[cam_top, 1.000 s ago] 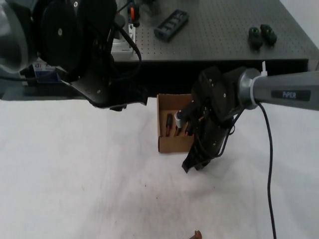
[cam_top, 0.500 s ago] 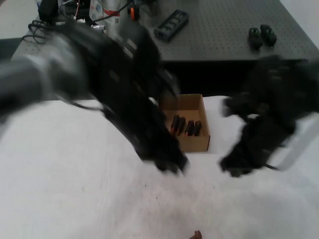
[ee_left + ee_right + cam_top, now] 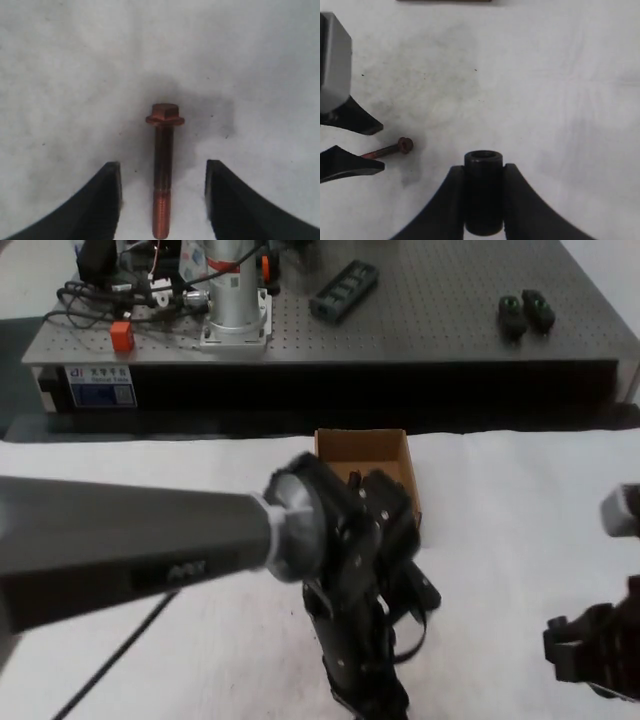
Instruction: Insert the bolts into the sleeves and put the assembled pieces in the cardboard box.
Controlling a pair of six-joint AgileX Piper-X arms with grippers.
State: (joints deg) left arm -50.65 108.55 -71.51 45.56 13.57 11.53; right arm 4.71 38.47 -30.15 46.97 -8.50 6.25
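Observation:
A copper bolt (image 3: pixel 164 170) lies flat on the white cloth, its hex head pointing away from my left gripper (image 3: pixel 162 167). That gripper is open, with one finger on each side of the shank and neither touching it. My right gripper (image 3: pixel 483 172) is shut on a black sleeve (image 3: pixel 483 197), held with its bore end outward just above the cloth. The right wrist view also has the bolt (image 3: pixel 390 149) between the left gripper's fingers (image 3: pixel 350 120). The cardboard box (image 3: pixel 360 448) sits behind the left arm (image 3: pixel 330 570), its contents mostly hidden. The right arm (image 3: pixel 590 655) is low at the near right.
White cloth (image 3: pixel 150 490) covers the near bench. Behind it a black perforated table (image 3: pixel 450 310) carries a metal post (image 3: pixel 235 290), a black tray (image 3: pixel 345 288), two small black parts (image 3: pixel 525 310) and an orange block (image 3: pixel 121 335).
The left arm has swung from the far left down to the front centre, over the bolt. The right arm has left the box and dropped to the near right.

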